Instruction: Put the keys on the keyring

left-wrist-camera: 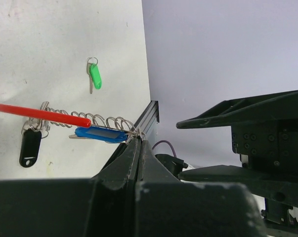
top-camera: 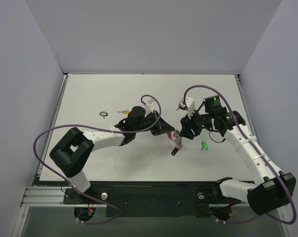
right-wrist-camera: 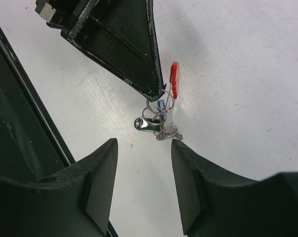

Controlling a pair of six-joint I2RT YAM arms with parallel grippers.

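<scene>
Left wrist: left claw fully closed on keyring.

1. White matte worktop, faintly speckled and scuffed.
2. Plain pale lavender-grey back wall at the worktop's far edge.
3. Left wall and right wall in the same colour, closing both sides.
4. Silver slotted rail along the near edge.
5. Soft, even light; faint shadows only.

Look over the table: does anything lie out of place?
The green key lies loose, unthreaded, to the right of the keyring held in the left hand; the yellow key lies far to its left, near a black loop.
</scene>
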